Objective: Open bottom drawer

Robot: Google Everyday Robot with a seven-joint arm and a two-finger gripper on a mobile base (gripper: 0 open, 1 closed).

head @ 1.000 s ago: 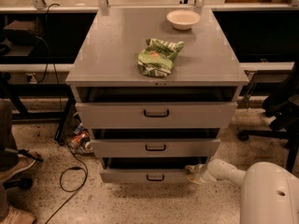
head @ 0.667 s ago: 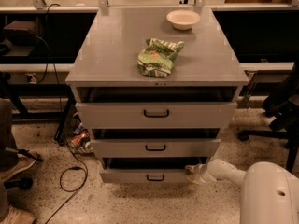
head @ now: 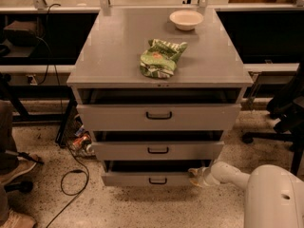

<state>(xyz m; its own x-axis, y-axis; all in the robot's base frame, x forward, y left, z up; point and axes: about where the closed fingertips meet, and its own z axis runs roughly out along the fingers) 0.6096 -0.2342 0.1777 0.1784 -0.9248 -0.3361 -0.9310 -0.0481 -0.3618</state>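
The bottom drawer (head: 133, 178) is the lowest and narrowest grey front of the cabinet, with a small black bar handle (head: 157, 180). It stands pulled out a little, with a dark gap above it. My gripper (head: 195, 176) is low at the drawer's right end, against its right front corner. My white arm (head: 228, 174) reaches in from the lower right.
The middle drawer (head: 158, 150) and top drawer (head: 158, 116) also stand slightly out. A green chip bag (head: 160, 57) and a white bowl (head: 186, 19) sit on the cabinet top (head: 109, 51). Cables (head: 71, 175) lie on the floor at left; a chair base (head: 266, 136) stands at right.
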